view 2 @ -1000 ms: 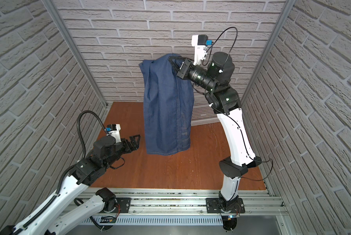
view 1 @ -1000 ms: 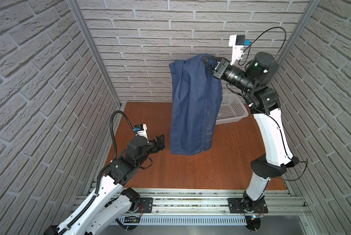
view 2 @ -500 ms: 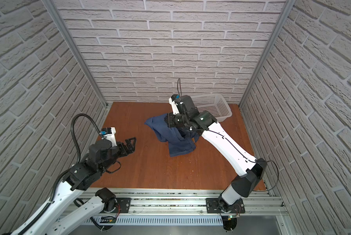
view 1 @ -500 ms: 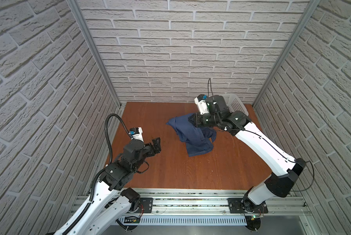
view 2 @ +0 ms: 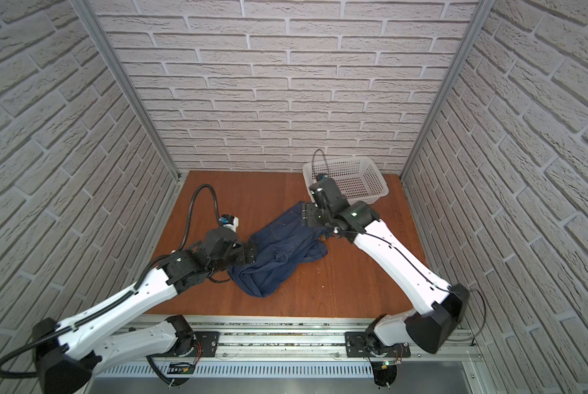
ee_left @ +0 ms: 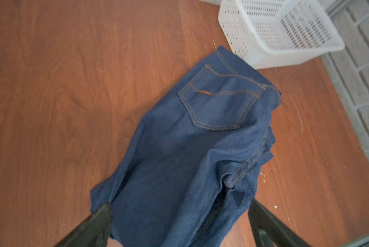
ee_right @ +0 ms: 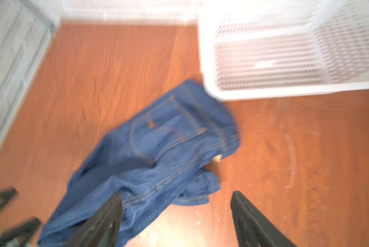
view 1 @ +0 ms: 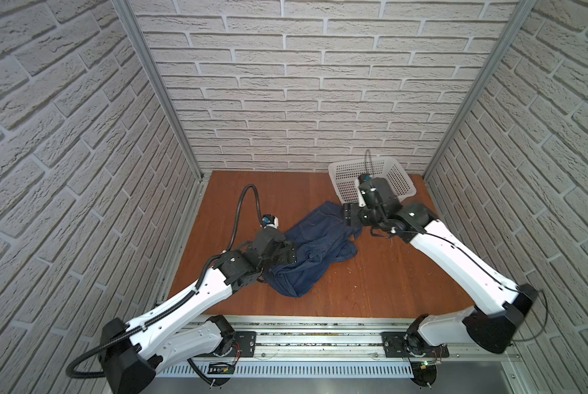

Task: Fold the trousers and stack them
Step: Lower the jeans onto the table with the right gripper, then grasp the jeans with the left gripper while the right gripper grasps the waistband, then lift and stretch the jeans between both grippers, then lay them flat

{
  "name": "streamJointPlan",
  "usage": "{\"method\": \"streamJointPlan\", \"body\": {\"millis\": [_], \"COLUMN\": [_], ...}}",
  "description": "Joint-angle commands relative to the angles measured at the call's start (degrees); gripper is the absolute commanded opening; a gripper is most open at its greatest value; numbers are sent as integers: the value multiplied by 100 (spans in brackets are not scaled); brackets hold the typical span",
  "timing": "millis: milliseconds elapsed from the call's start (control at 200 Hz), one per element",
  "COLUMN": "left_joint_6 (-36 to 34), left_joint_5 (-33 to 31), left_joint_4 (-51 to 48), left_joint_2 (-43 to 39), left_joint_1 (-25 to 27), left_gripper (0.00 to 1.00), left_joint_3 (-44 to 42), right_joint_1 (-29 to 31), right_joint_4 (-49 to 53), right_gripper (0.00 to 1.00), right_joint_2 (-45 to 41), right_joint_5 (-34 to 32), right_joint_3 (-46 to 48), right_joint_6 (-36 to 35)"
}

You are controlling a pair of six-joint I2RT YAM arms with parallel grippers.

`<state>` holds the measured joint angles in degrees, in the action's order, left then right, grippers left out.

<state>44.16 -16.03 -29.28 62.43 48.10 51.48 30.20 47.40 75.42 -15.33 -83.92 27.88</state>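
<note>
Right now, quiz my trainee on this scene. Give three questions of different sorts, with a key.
1. True or false: the trousers lie crumpled on the table, outside the white basket.
2. The right tool is: A) shut on the trousers; B) open; C) out of sight.
3. Which stitched feature of the trousers faces up?

Key: 1 true; 2 B; 3 a back pocket.

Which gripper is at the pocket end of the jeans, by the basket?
The right gripper, open beside the white basket. The left gripper is over the crumpled leg end of the jeans.
</note>
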Motion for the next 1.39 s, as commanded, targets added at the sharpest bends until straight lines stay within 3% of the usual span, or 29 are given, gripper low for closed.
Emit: {"method": "streamJointPlan", "body": {"millis": [0, 180, 305, 545, 835, 1040, 1140, 1225, 1320, 1390], "left_joint_6": [-204, -291, -254, -434, -352, -478, -632, -739, -807, -844], "left_joint_5": [-152, -228, -590, -425, -163, -40, 289, 462, 538, 598], "left_joint_4": [529, 323, -66, -205, -383, -618, -584, -570, -592, -498], "left_joint_2": [992, 2651, 3096, 2697, 1953, 1343, 1065, 976, 984, 970], "left_joint_1": [431, 804, 806, 696, 472, 115, -97, -267, -492, -650], "left_gripper": [98, 98, 98, 98, 98, 98, 98, 92, 73, 51], "left_joint_3": [665, 1920, 2352, 1993, 807, 134, -159, -308, -392, -457], "right_joint_1": [-565, -1418, -1815, -1911, -2009, -2009, -2009, -2009, -2012, -2018], "right_joint_4": [-348, -707, -1036, -1383, -2513, -2972, -3117, -3190, -3028, -2801], "right_gripper": [80, 79, 78, 80, 82, 81, 68, 43, 21, 13], "right_joint_2": [-595, -958, -776, 625, 2187, 3077, 3378, 3383, 3143, 2839], "right_joint_5": [-537, 86, 894, 1846, 3148, 3594, 3750, 3755, 3629, 3447], "right_joint_3": [701, 1636, 1965, 1773, 1482, 994, 838, 832, 818, 798], "right_joint_6": [431, 894, 1057, 1249, 1634, 1874, 1936, 1941, 1809, 1629]}}
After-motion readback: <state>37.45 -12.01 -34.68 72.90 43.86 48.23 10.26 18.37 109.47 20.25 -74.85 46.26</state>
